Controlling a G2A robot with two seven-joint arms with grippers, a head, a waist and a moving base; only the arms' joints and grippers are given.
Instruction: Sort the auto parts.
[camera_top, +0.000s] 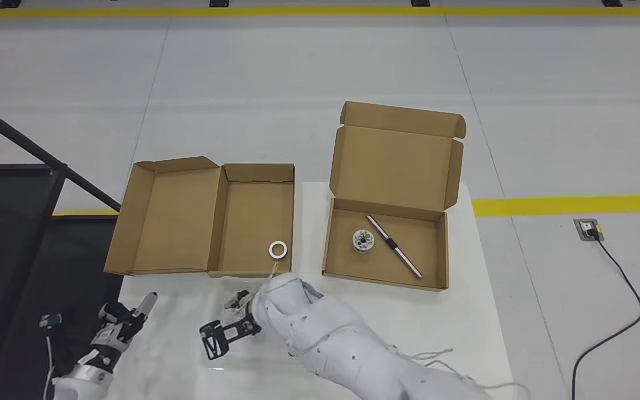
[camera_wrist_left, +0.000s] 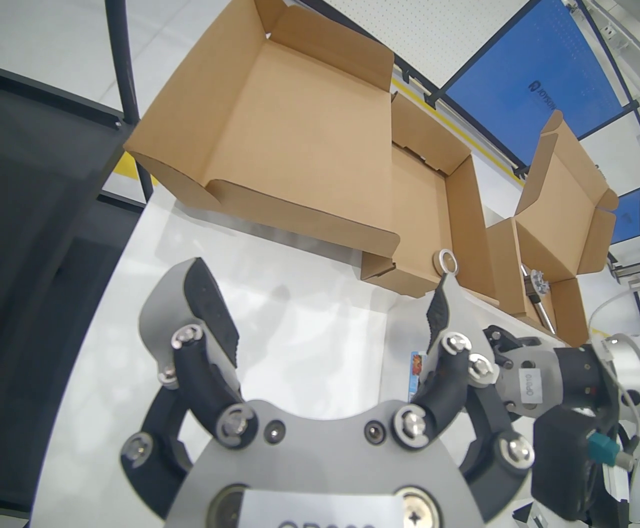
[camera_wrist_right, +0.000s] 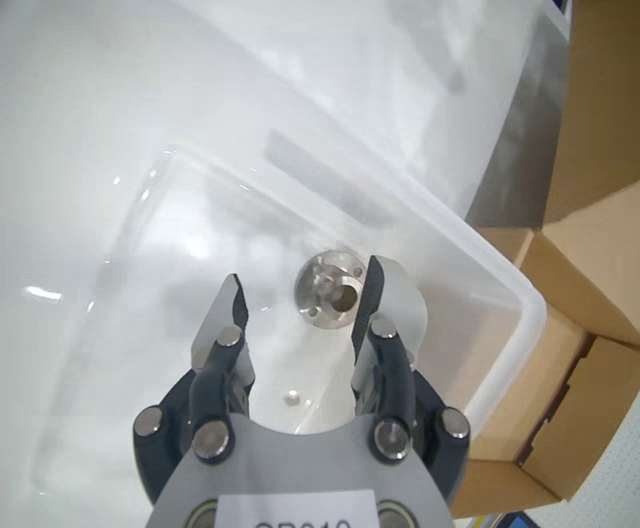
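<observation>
My right gripper (camera_wrist_right: 305, 295) hangs open inside a clear plastic bin (camera_wrist_right: 520, 295). A round metal flange (camera_wrist_right: 327, 295) lies on the bin floor between its fingertips, close to one finger, with a tiny metal piece (camera_wrist_right: 291, 398) nearby. In the top view this gripper (camera_top: 212, 340) is at the table's front. My left gripper (camera_wrist_left: 320, 285) is open and holds nothing, low over the white table near its front left corner (camera_top: 148, 303). The left cardboard box (camera_top: 255, 215) holds a metal ring (camera_top: 278, 249). The right box (camera_top: 390, 255) holds a flange part (camera_top: 362, 239) and a rod (camera_top: 393, 245).
Both boxes have their lids folded open: the left one's lid (camera_top: 165, 215) lies flat to the left, the right one's (camera_top: 398, 165) stands at the back. A black frame (camera_wrist_left: 127, 65) stands beyond the table's left edge. White table (camera_wrist_left: 300, 310) lies bare between my left gripper and the boxes.
</observation>
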